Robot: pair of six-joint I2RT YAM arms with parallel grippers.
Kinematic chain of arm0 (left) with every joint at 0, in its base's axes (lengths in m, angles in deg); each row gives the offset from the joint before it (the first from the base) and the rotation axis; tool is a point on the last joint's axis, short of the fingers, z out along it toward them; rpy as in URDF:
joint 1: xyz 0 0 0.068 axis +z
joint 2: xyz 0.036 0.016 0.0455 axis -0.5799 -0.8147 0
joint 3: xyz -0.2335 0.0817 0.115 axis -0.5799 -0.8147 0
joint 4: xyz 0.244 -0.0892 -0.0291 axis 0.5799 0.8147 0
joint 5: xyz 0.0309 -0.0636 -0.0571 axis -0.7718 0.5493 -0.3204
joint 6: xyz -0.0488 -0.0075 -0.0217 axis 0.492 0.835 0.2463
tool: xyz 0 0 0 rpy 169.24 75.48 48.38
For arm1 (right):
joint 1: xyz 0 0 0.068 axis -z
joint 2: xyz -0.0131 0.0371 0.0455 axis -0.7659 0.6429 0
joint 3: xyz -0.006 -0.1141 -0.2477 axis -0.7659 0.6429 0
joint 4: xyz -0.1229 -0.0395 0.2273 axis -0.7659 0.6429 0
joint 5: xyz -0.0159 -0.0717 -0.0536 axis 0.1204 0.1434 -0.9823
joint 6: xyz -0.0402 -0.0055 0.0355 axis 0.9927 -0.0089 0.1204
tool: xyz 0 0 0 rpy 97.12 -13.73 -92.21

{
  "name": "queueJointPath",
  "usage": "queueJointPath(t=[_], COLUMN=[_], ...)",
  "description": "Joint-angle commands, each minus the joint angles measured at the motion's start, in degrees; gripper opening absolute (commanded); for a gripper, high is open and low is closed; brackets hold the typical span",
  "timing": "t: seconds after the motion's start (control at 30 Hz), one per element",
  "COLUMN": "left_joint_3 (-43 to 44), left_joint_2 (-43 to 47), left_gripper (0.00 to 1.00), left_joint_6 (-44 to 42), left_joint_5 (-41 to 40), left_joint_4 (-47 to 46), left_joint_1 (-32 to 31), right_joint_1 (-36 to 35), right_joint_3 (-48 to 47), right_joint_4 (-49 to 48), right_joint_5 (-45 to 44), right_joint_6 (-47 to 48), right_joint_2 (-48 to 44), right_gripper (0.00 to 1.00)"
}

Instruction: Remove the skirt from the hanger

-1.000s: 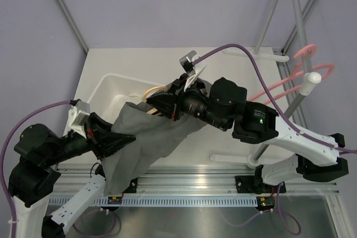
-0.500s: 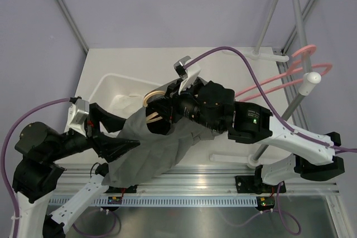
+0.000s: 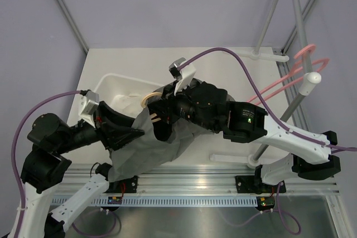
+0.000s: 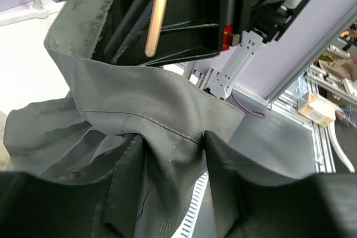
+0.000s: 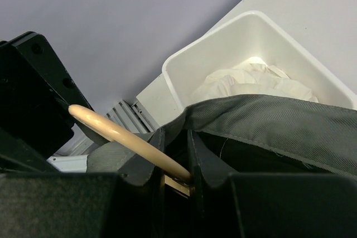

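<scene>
A grey skirt (image 3: pixel 148 149) hangs between my two grippers over the table's near left part. My left gripper (image 3: pixel 131 136) is closing on a bunched fold of the skirt's waistband (image 4: pixel 170 143). My right gripper (image 3: pixel 156 116) is shut on a pale wooden hanger (image 5: pixel 125 140), whose hook curves up to the left. The hanger's rod (image 4: pixel 158 12) also shows in the left wrist view, above the skirt's open waist. The skirt (image 5: pixel 279 121) drapes over my right fingers. The rest of the hanger is hidden by cloth and the arm.
A white bin (image 3: pixel 111 85) with white cloth (image 5: pixel 254 79) in it stands at the table's left, just behind the skirt. A stand with pink hangers (image 3: pixel 301 68) rises at the right. A rail (image 3: pixel 223 200) runs along the near edge.
My right gripper has sunk a little with the hanger. My left arm has shifted slightly at the skirt's waistband; the cloth is more bunched between the grippers.
</scene>
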Motion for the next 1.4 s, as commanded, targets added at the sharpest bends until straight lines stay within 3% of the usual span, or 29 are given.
queueJointPath(t=[0.0,0.03,0.07,0.17,0.27,0.5,0.63,0.83,1.2,1.37], left_joint_3=[-0.43,-0.34,-0.17,0.18,1.23,5.89,10.71,12.93,5.91,2.91], left_joint_2=[-0.9,-0.82,-0.99,-1.25,-0.73,4.1,6.65,6.74,8.59,8.86], left_gripper=[0.42,0.37,0.25,0.0,0.0,0.0,0.0,0.0,0.0,0.0], left_joint_6=[-0.18,-0.36,-0.53,-0.89,-1.76,-5.46,-6.34,-8.01,-7.57,-6.6], left_joint_5=[-3.16,-3.61,-4.13,-5.89,-9.92,-27.67,-31.73,-32.97,-25.33,-23.83], left_joint_4=[-3.07,-2.46,-2.19,-1.58,0.27,7.21,8.87,13.71,13.64,13.02], left_joint_1=[-0.2,-0.2,-0.2,-0.2,-0.2,-0.12,-0.12,-0.2,-0.38,-0.29], right_joint_1=[-0.42,-0.42,-0.42,-0.5,-0.5,-0.5,-0.42,-0.5,-0.33,-0.15], right_joint_3=[-2.5,-2.07,-1.89,-0.92,-0.04,4.44,7.78,10.24,9.81,8.66], right_joint_4=[-3.33,-3.41,-3.5,-3.94,-3.68,-2.36,-1.92,-3.68,-3.85,-4.12], right_joint_5=[-1.44,-1.52,-1.53,-1.44,-2.57,-8.64,-11.54,-17.24,-25.78,-25.79], right_joint_6=[1.1,1.1,1.19,0.84,0.93,1.63,1.02,-0.92,-1.1,-0.04], right_joint_2=[-1.05,-1.49,-1.76,-2.81,-3.87,-9.13,-11.34,-15.2,-22.32,-23.47], right_gripper=[0.0,0.0,0.0,0.0,0.0,0.0,0.0,0.0,0.0,0.0])
